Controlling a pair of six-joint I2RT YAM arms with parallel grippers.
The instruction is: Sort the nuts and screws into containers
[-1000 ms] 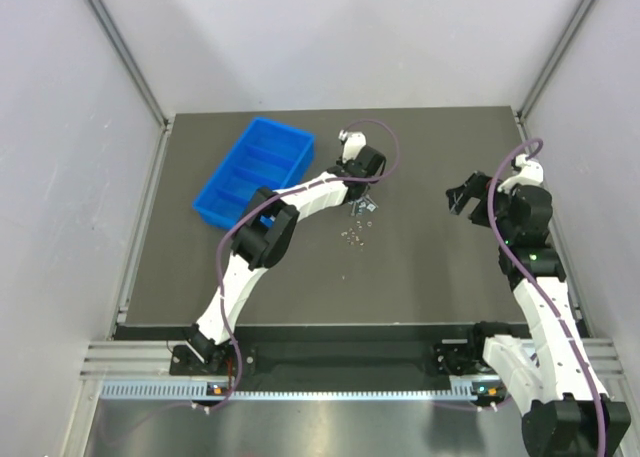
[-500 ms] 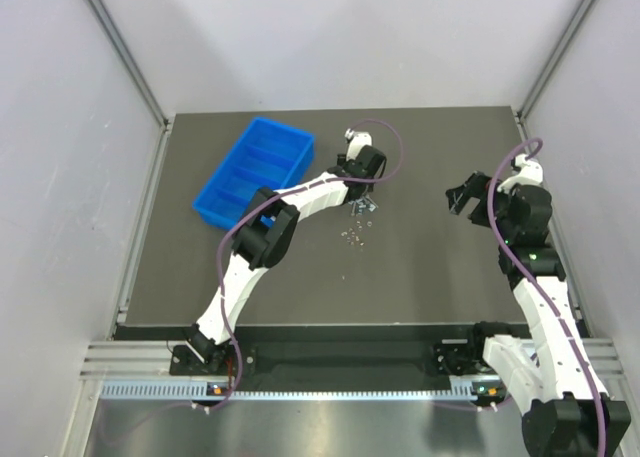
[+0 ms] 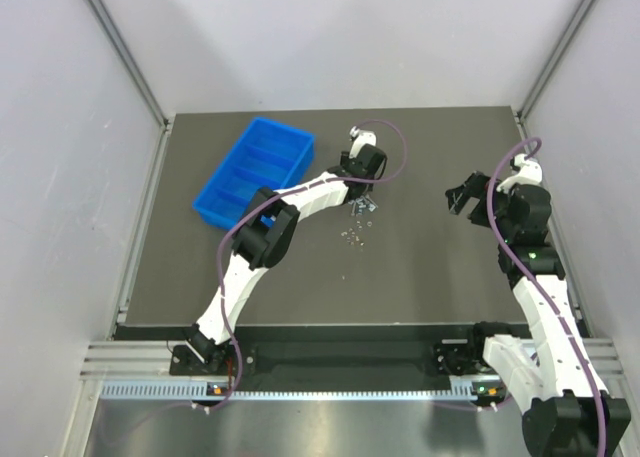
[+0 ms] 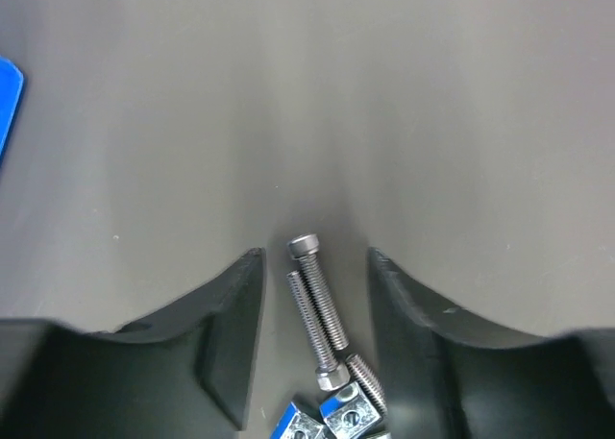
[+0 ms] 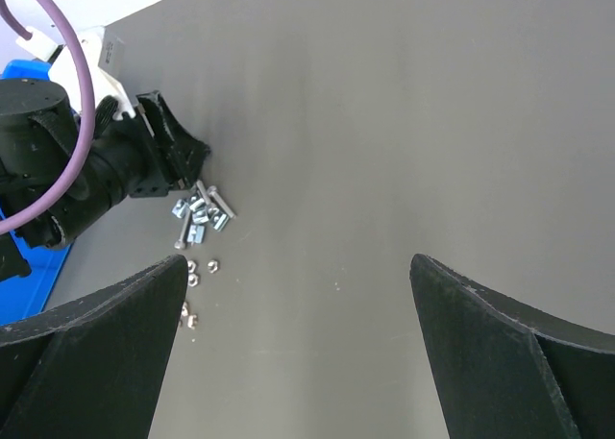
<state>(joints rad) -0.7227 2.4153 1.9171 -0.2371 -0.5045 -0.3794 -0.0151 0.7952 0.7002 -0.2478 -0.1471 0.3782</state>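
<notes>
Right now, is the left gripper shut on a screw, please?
No, the left gripper is open, and two screws lie on the table between its fingers, touching neither.

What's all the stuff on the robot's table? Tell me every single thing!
containers: one tray with four compartments, bright blue, far left of the table; I can make out nothing inside.
screws: at least three, silver, lying in a small pile mid-table, two side by side between the left fingers.
nuts: several, too small to count, silver and some with blue, in the pile and scattered just nearer the arms.
table: one, dark grey.
walls: pale grey, on three sides.
left gripper: one, black, open, straddling the screws.
right gripper: one, black, open, over bare table to the right.
</notes>
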